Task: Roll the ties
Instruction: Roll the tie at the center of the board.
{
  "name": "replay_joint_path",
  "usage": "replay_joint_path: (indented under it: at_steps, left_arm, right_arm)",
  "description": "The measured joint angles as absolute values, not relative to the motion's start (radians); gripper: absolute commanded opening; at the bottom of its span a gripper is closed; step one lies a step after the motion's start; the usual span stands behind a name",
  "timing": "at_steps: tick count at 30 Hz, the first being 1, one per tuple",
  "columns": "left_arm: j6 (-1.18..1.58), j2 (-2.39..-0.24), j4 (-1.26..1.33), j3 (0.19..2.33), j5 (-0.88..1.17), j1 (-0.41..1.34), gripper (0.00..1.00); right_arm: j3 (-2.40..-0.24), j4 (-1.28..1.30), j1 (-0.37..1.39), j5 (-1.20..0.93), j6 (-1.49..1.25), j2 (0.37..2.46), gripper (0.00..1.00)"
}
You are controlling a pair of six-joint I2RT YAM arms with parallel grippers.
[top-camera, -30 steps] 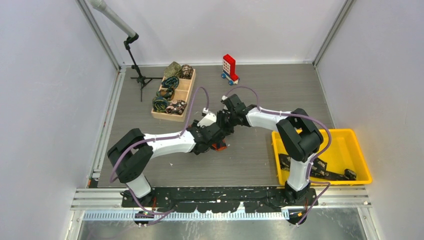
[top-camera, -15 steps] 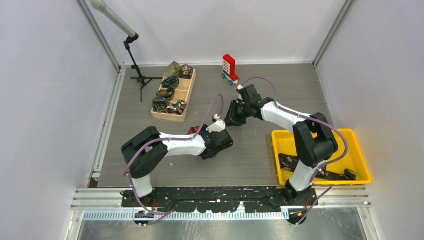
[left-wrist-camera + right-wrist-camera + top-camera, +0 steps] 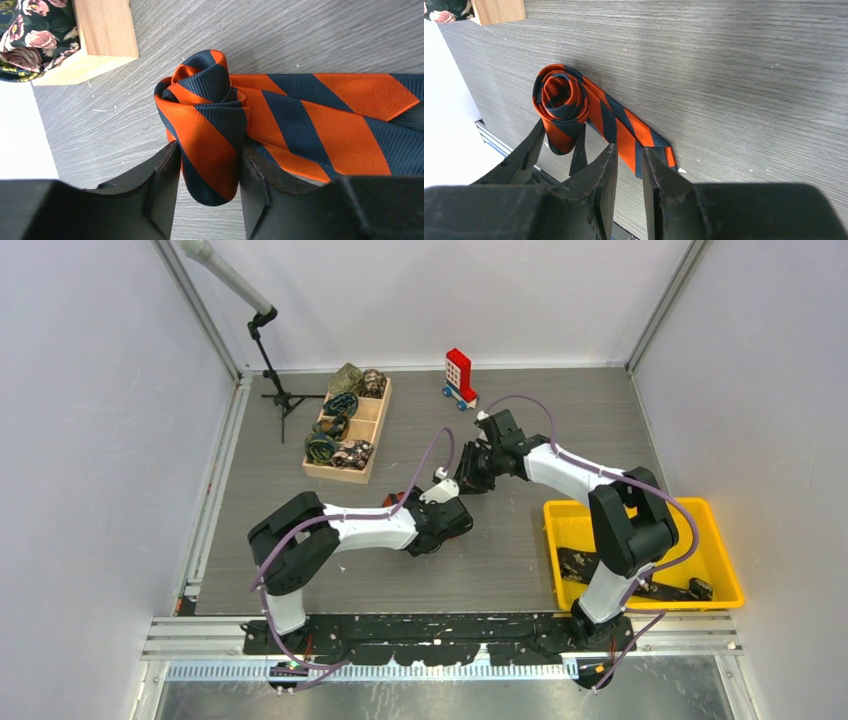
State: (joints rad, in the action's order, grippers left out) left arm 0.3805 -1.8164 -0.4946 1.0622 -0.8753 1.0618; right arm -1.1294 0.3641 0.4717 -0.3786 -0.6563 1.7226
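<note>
Currently the left end effector (image 3: 209, 155) has its jaws loosely around the rolled part of the orange-and-navy striped tie (image 3: 205, 115), lying on the counter (image 3: 300, 35). Near the flat tail, the right end effector (image 3: 629, 152) hangs empty, jaws slightly apart.

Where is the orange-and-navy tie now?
In the left wrist view the tie lies on the table mid-frame, its rolled end between the jaws of the left gripper and its tail running right. The wooden box is at upper left.
</note>
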Motion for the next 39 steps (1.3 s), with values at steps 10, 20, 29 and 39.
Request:
replay_joint_path:
  at_steps: [10,20,29,39]
  left_arm:
    - [0.383,-1.816,-0.553,1.107,-0.817,1.061,0.62]
    - [0.387,-1.792,-0.628,1.163,-0.752,1.060,0.78]
    - [0.384,-1.642,-0.669,1.160,-0.657,1.052,0.81]
    - [0.361,-1.260,-0.624,0.966,-0.423,0.798,0.80]
  right_arm:
    - [-1.140,0.392,0.469,-0.378,-0.656,1.721,0.30]
    - [-1.164,0.418,0.468,-0.379,-0.659,1.721,0.31]
    - [-1.227,0.417,0.513,-0.379,-0.679,1.721,0.37]
    - [-1.341,0.419,0.649,-0.367,-0.712,1.739,0.34]
